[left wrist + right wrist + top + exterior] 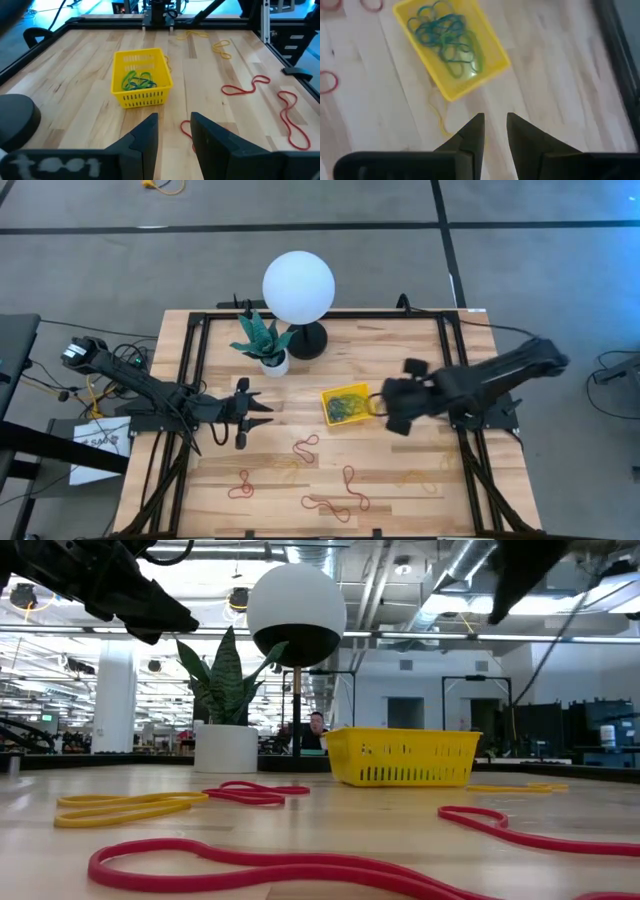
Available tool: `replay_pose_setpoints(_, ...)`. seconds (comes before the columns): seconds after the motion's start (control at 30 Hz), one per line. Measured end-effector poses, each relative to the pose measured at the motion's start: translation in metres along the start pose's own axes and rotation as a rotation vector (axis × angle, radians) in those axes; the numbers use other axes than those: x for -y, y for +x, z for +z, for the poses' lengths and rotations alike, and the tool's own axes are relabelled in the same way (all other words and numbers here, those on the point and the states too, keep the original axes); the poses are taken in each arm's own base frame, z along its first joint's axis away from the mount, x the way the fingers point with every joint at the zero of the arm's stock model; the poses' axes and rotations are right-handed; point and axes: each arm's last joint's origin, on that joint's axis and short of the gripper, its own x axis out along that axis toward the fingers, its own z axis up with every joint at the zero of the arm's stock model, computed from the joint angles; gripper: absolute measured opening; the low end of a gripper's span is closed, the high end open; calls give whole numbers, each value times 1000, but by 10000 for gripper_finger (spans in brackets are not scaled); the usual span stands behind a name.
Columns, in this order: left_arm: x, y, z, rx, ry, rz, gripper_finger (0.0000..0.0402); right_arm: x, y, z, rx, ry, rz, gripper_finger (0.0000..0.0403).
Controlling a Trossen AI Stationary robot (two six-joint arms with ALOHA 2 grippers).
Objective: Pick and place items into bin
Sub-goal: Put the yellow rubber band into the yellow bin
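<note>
The yellow bin (pixel 328 394) stands mid-table with a tangle of green bands (pixel 447 37) lying in it. Loose red bands (pixel 305 446) (pixel 340 498) and yellow bands (pixel 420 478) lie flat on the wood toward the near edge. A thin yellow band (pixel 440 117) lies on the table just beside the bin's wall (pixel 470 85). My right gripper (pixel 495 120) hangs above the table to the right of the bin (pixel 388 408), tipped downward, open, with nothing between its fingers. My left gripper (pixel 175 122) waits open to the left of the bin (pixel 262 412).
A white plant pot (pixel 272 360) and a globe lamp (pixel 298 287) stand at the far edge behind the bin. Black frame rails (pixel 195 370) run along the table's sides. A person (pixel 316 730) shows in the room beyond.
</note>
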Motion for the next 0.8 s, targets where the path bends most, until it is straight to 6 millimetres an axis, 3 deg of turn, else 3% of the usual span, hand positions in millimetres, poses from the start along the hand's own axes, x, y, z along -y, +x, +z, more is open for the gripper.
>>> replay_pose_setpoints(0.1, 0, 0, 0, 1, 1, 0, 106, 8, 0, -30, 73, 92, 45, 77)
replay_pose_setpoints(0.27, 0, 0, 0, 1, 0, 1, 106, -4, 31, -70, 129, 141, 226, 77)
replay_pose_setpoints(0.4, 0, 0, 0, 3, -9, 1, 105, -19, 61, -88, 175, -35, 267, 77)
replay_pose_setpoints(0.6, 0, 0, 0, 4, -26, 0, 105, -33, 100, -100, 259, -184, 267, 77)
replay_pose_setpoints(0.8, 0, 0, 1, 6, -30, 1, 106, -33, 116, -103, 237, -198, 255, 77)
